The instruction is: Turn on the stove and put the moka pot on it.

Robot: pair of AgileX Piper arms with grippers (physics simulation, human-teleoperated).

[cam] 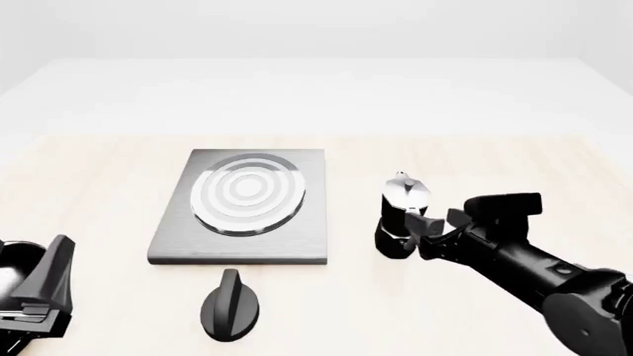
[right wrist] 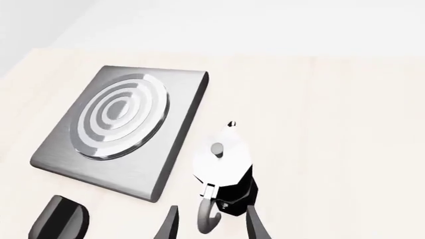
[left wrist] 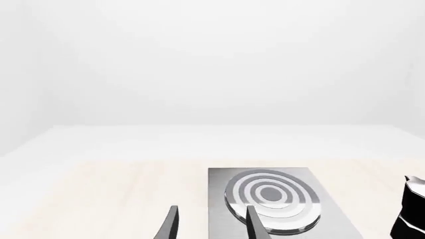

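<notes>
The stove [cam: 308, 222] is a grey slab with a ringed burner, left of the table's centre. It also shows in the left wrist view [left wrist: 332, 219] and the right wrist view [right wrist: 179, 124]. Its black oval knob [cam: 230, 305] lies apart in front of the slab, and shows in the right wrist view [right wrist: 59, 219]. The moka pot [cam: 401, 211] stands upright on the table right of the stove. My right gripper [right wrist: 210, 208] is open, its fingers on either side of the pot's handle [right wrist: 207, 219]. My left gripper [left wrist: 211, 208] is open and empty, low at the near left, well short of the knob.
The pale wooden table [cam: 475, 156] stretches behind and to both sides of the stove. My right arm [cam: 534, 267] comes in from the near right corner. The moka pot's edge shows in the left wrist view [left wrist: 411, 209].
</notes>
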